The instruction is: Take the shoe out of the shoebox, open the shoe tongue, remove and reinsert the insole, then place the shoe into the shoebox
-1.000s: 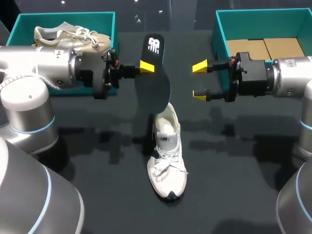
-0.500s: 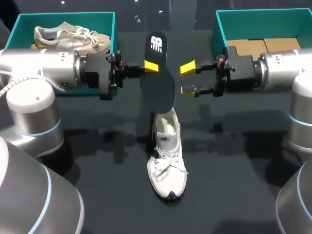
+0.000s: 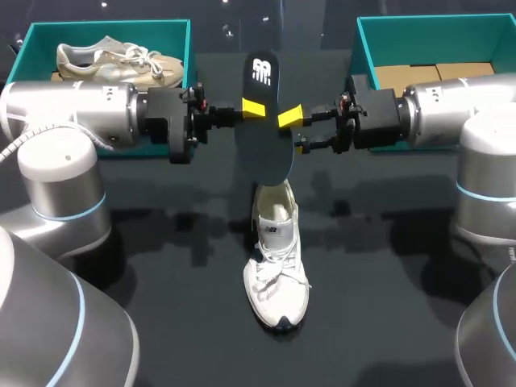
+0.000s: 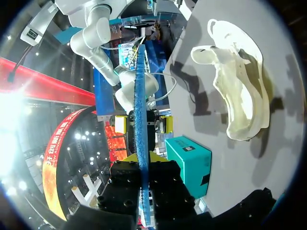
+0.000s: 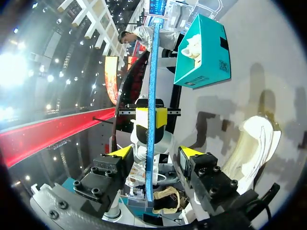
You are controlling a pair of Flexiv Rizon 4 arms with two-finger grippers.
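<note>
Both arms stretch level toward the middle. The left claw (image 3: 251,109) pinches the dark foam insole (image 3: 262,141), held flat above the white lace-up sneaker (image 3: 276,270) on the black tabletop (image 3: 387,282). The right claw (image 3: 295,131), spread, has moved in from the right and straddles the insole. A beige sneaker (image 3: 121,63) lies in the left teal shoebox (image 3: 105,28).

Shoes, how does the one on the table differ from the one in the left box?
The table shoe looks white; the boxed shoe looks beige. The table shoe stands on its sole on the table, toe toward the near edge, below the raised insole; the boxed shoe lies crosswise inside the teal box. Both are laced, low-cut sneakers.
</note>
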